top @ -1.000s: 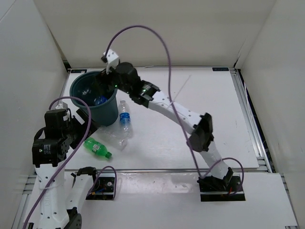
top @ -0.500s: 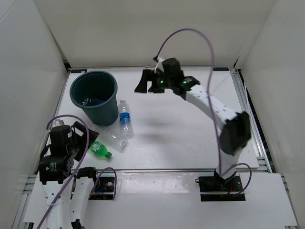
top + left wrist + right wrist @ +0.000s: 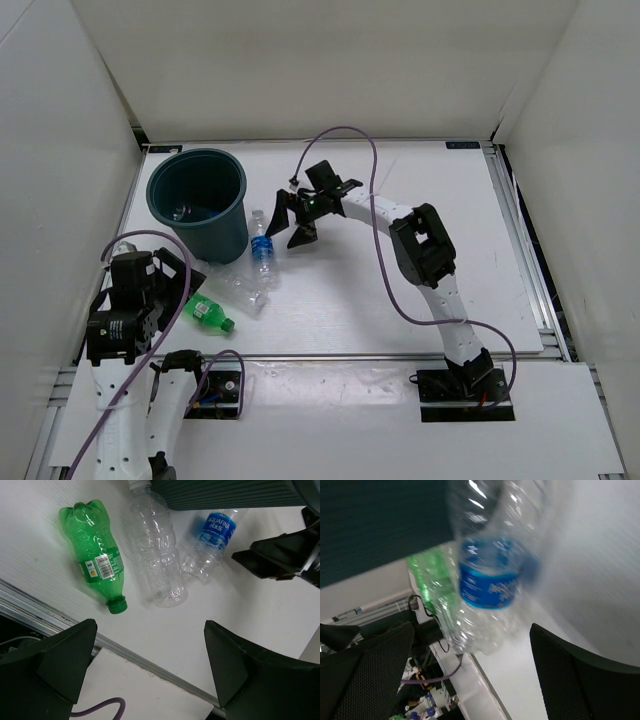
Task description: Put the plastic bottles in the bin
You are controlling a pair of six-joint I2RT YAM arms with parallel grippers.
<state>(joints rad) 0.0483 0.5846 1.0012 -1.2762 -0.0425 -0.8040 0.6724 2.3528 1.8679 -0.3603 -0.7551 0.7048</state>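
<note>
The bin [image 3: 216, 236] is a dark teal bucket at the back left; clear plastic glints on its floor. Three plastic bottles lie in front of it: a clear one with a blue label [image 3: 262, 246] [image 3: 210, 539] [image 3: 489, 582], a crushed clear one [image 3: 240, 290] [image 3: 158, 555] and a green one [image 3: 205, 312] [image 3: 95, 555] [image 3: 431, 577]. My right gripper [image 3: 291, 222] [image 3: 471, 630] hangs open just right of the blue-label bottle, holding nothing. My left gripper [image 3: 183, 283] [image 3: 150, 630] is open and empty near the table's front edge, left of the green bottle.
White walls close the table in at the back and both sides. A metal rail [image 3: 150, 657] runs along the front edge. Purple cables [image 3: 345, 135] loop over both arms. The bin's wall [image 3: 225, 492] [image 3: 380, 525] stands right behind the bottles.
My right arm left the bin's mouth, swung right, then came down beside the blue-label bottle. My left arm sank a little. Both grippers stayed open.
</note>
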